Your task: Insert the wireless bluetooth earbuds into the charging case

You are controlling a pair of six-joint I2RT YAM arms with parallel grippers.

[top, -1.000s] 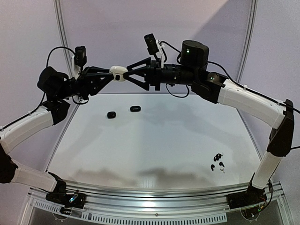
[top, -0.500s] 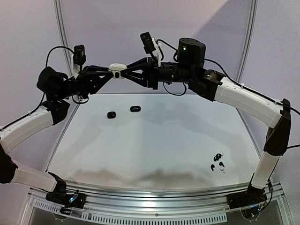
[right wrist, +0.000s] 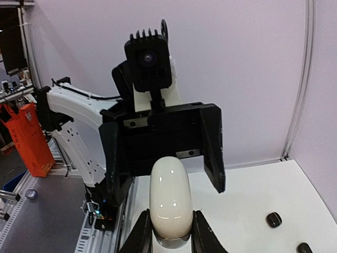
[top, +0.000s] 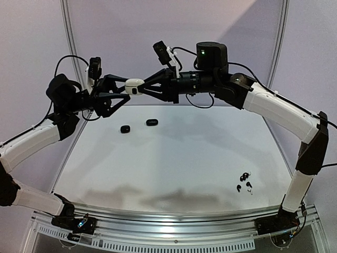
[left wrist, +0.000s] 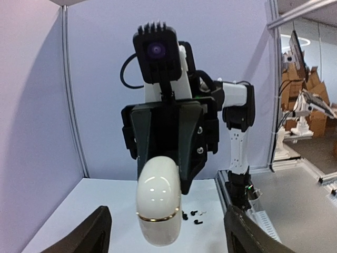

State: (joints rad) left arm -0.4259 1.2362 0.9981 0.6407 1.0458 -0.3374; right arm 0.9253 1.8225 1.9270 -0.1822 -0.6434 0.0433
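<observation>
Currently the right gripper [top: 141, 87] is clamped on the white charging case [top: 134, 86], high in mid-air. The left gripper [top: 122, 90] faces it, jaws spread wide, gripping nothing. The earbuds [top: 244, 183] lie clustered on the white table [top: 174, 158], near right, well apart from both grippers. Two black cases [top: 125, 129] lie far left. Pale purple walls [top: 42, 31] behind.

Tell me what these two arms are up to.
The arms meet in mid-air above the far side of the table. The right gripper has its jaws shut on a white charging case, which looks closed. The left gripper faces it with jaws open on either side of the case, not gripping. The earbuds lie in a cluster near the right arm's base. Two small dark cases sit at the far left.
</observation>
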